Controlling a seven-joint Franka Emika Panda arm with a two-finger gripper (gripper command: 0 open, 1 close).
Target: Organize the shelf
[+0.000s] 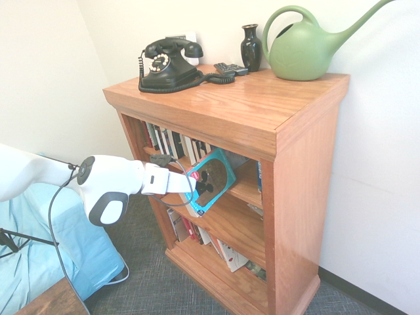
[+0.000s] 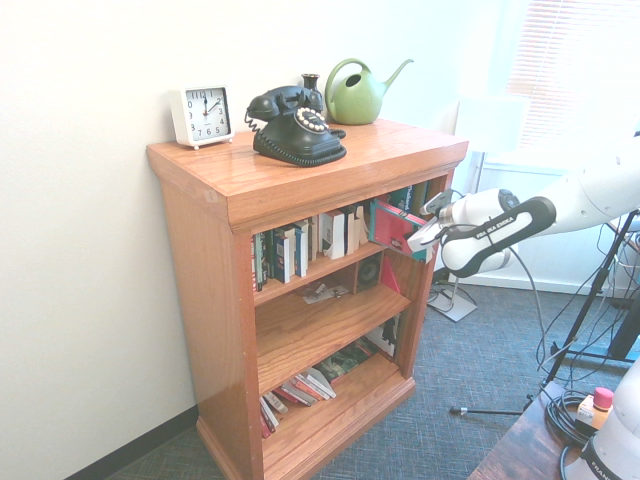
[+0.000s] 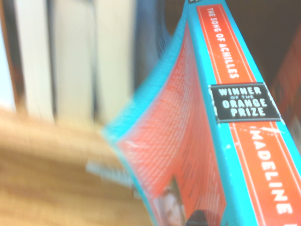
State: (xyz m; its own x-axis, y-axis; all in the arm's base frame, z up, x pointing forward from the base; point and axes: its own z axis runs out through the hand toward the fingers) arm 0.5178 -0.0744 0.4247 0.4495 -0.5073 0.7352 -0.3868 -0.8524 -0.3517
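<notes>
Arm: I reach in from the left in the first exterior view, white forearm angled slightly downward toward the upper tier
My claw: clenched on the book, at the front edge of the top tier
Book: teal cover with a dark round design, tilted, held just in front of the upright row; the wrist view shows its orange spine reading "The Song of Achilles" and "Winner of the Orange Prize"
Shelf: reddish-brown wood, standing on grey carpet against the white wall, three tiers
Top tier: row of upright books at its left part
Bottom tier: books leaning and lying flat
Shelf top, left to right: black rotary telephone, remote, dark vase, green watering can; the second exterior view also shows a white clock
</notes>
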